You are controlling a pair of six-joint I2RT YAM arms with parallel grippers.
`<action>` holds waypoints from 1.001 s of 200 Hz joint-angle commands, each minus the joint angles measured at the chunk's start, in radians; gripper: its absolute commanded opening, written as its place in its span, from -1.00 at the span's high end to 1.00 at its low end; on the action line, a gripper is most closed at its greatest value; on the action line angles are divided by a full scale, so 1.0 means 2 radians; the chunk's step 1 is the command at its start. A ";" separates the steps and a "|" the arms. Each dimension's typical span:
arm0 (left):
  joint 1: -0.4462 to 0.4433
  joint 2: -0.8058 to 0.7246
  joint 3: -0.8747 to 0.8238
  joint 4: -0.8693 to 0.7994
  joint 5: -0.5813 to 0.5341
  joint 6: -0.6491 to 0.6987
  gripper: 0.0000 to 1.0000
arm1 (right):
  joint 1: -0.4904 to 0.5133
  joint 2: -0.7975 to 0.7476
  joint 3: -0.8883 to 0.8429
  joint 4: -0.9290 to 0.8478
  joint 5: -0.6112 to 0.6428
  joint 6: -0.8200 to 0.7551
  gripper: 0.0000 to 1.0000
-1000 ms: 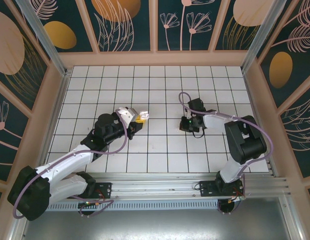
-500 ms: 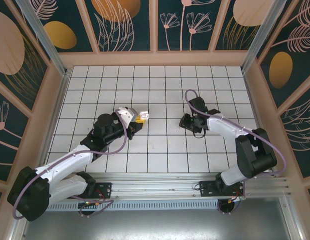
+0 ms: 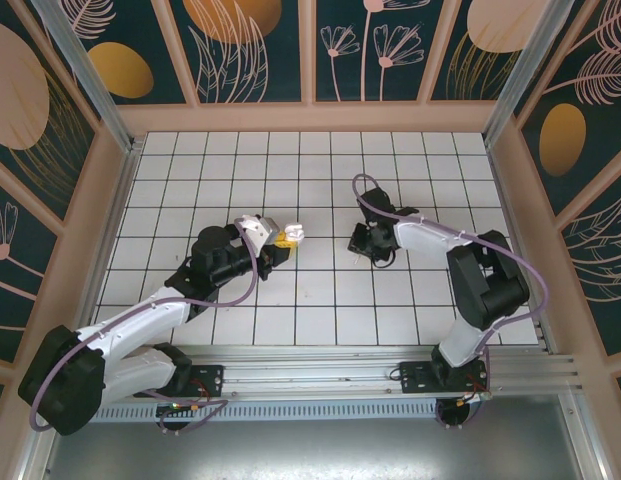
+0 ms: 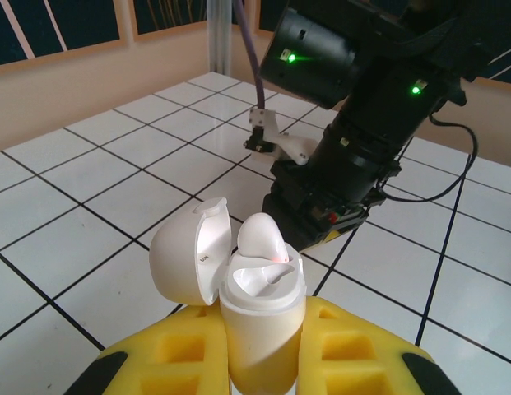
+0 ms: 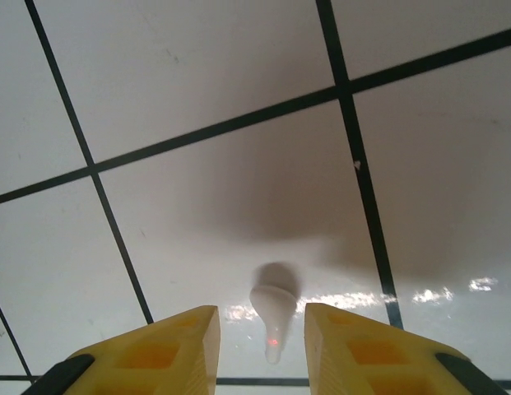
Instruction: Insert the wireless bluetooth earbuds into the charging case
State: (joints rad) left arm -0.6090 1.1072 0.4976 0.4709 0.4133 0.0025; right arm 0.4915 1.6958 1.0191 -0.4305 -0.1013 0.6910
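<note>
The white charging case stands upright with my left gripper shut on it, its lid hinged open to the left. One white earbud with a red light sits in the case, sticking up from the far slot. In the top view the case is left of centre, at the tip of my left gripper. A second white earbud lies on the tile, its red light lit. My right gripper is open, one yellow finger on each side of it with a gap to each. From above, my right gripper points down at the floor.
The right arm's black wrist with green lights hangs close beyond the case. White tiles with dark grout cover the floor. Wooden walls and aluminium posts ring the area.
My right gripper has shifted a little and its jaws have opened around the earbud on the tile. The left gripper with the case has barely moved.
</note>
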 commanded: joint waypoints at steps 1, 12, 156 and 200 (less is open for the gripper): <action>0.000 0.003 0.008 0.023 0.012 -0.003 1.00 | 0.006 0.016 0.020 -0.024 0.005 0.004 0.36; 0.000 0.003 0.007 0.021 0.012 -0.001 1.00 | 0.007 0.021 0.023 -0.027 0.008 0.004 0.36; -0.001 -0.003 -0.003 0.024 0.010 0.003 1.00 | 0.017 0.068 0.052 -0.055 0.021 -0.003 0.42; 0.000 -0.007 -0.006 0.024 0.008 0.006 1.00 | 0.025 0.069 0.058 -0.060 0.021 -0.002 0.44</action>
State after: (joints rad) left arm -0.6090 1.1069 0.4950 0.4721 0.4149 0.0032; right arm 0.5274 1.8149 1.1103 -0.5426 -0.0673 0.6876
